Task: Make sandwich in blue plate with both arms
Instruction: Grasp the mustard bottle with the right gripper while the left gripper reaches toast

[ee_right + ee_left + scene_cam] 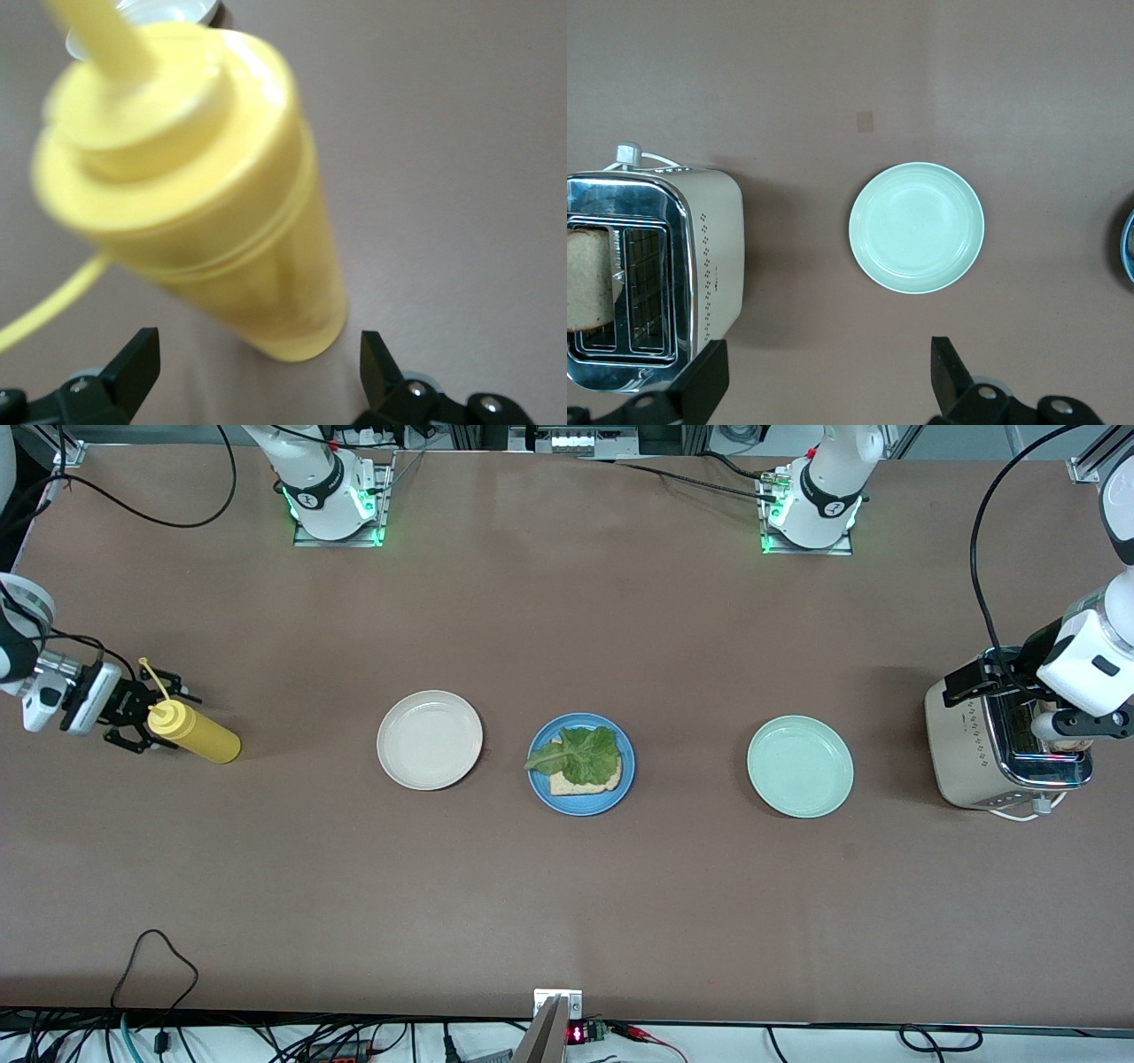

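The blue plate [580, 808] sits mid-table and holds one toasted bread slice [585, 783] with a green lettuce leaf [578, 751] on top. A second bread slice [589, 279] stands in a slot of the toaster [700, 257]. My left gripper [1085, 726] hangs open in the air by the toaster [974, 753]; in the left wrist view the left gripper [828, 363] has only bare table between its fingers. My right gripper [142, 717] is open at the right arm's end of the table, next to a yellow squeeze bottle [195, 733]. That bottle [204, 186] stands just ahead of the right gripper [257, 354], untouched.
A cream-white plate [430, 740] lies beside the blue plate toward the right arm's end. A mint-green plate [800, 766] lies toward the left arm's end, between the blue plate and the toaster. The toaster's white cord [1028, 811] trails at its base.
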